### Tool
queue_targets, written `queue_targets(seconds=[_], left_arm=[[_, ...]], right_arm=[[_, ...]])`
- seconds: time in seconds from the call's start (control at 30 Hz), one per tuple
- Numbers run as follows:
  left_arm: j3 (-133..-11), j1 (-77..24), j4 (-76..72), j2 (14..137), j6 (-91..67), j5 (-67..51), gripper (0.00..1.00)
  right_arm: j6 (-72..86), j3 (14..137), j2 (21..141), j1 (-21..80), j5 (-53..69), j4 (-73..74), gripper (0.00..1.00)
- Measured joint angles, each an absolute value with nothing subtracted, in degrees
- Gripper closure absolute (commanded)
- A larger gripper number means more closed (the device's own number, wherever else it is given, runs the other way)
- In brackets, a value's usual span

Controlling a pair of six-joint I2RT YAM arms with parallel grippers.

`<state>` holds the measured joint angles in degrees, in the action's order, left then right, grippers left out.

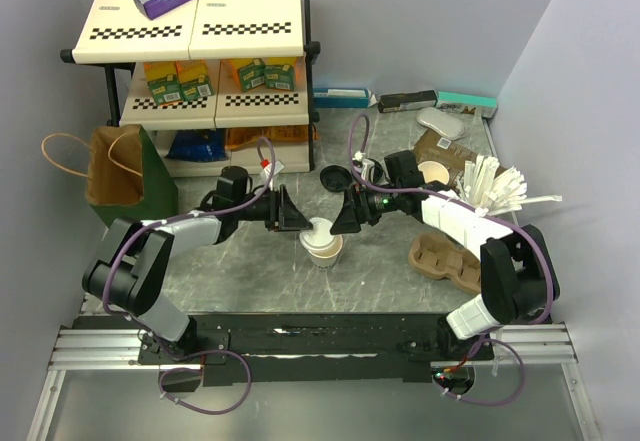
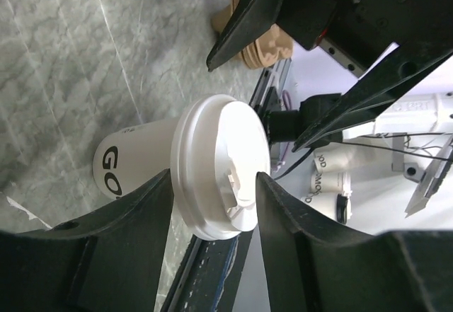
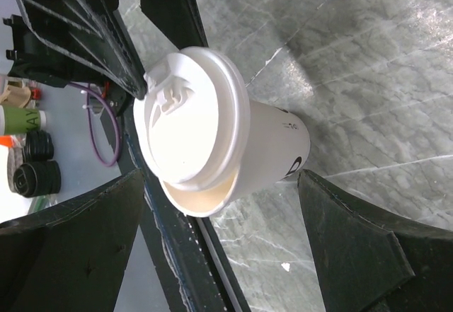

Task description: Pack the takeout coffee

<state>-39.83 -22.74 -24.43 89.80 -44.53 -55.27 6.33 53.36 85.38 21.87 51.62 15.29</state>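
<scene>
1. The coffee cup [image 1: 323, 251] stands at centre frame in the top view, between both grippers. Its white lid [image 3: 191, 117] sits skewed, baring part of the rim.
2. The left gripper [image 2: 214, 179] pinches the lid. The right gripper [image 3: 221, 177] gapes around the cup without touching it.
3. We should centre the lid, then press it down evenly.
4. We read "GO" on the cup; the remainder is hidden.

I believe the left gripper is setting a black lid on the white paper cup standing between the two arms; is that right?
Not quite: the lid is white, not black. The left wrist view shows the left gripper closed on it as it sets it on the white paper cup standing between the two arms.
</scene>
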Motion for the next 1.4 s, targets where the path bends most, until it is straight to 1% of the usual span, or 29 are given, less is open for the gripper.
queue_targets(seconds=[0.37,0.77,1.03,1.4], left_arm=[[-43.24,-26.39,-17.72,89.8,-38.06,-53.49,0.44],[-44.45,-27.16,-12.49,89.8,-32.82,-51.2,0.45],[-44.82,-27.27,-11.46,89.8,-30.96,-51.05,0.46],[-44.82,-27.94,-11.27,87.99,-29.12,-51.4,0.47]], right_arm=[[5.91,53.91,86.43,21.93,51.0,15.97,0.07],[4.47,53.95,86.41,21.98,49.93,17.41,0.08],[4.14,53.89,86.41,22.46,49.6,17.87,0.14],[1.76,53.89,86.41,24.84,47.86,20.12,0.16]])
